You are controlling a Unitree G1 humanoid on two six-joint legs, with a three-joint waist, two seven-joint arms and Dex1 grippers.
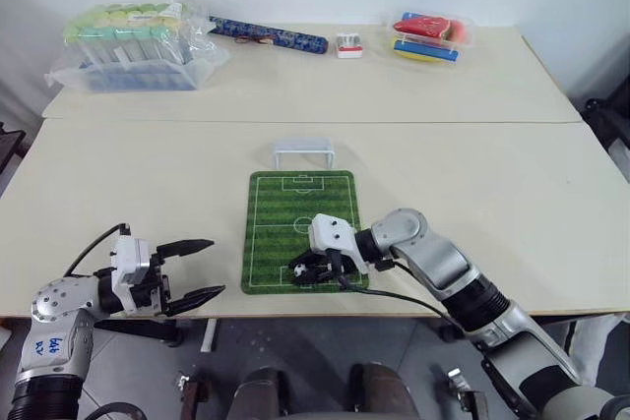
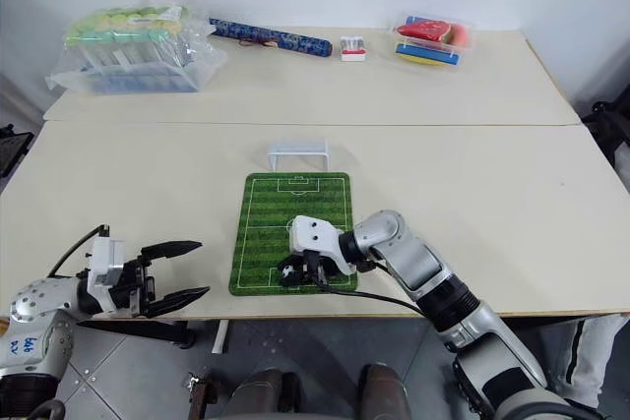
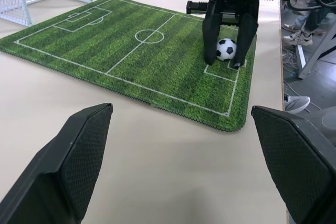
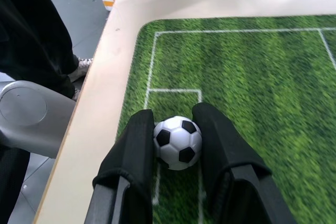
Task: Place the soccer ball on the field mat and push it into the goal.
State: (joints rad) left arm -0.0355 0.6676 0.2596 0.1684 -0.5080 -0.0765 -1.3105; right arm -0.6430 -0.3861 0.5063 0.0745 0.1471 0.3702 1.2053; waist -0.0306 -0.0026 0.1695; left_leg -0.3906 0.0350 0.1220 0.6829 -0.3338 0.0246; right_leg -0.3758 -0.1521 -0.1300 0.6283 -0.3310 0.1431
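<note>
Two pale tables (image 1: 472,174) stand end to end against a white wall, and the field mat (image 1: 325,206) lies at the near edge of the front one with the goal (image 1: 303,152) just beyond its far end. At the mat's near end the right gripper (image 4: 177,145) has its fingers closed on the soccer ball (image 4: 178,142), which sits low against the grass inside the small box. Off to the mat's left, the left gripper (image 1: 202,269) hangs with fingers spread wide, holding nothing.

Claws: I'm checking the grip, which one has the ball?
The right claw, closed around the soccer ball on the mat; the left claw gapes empty.
</note>
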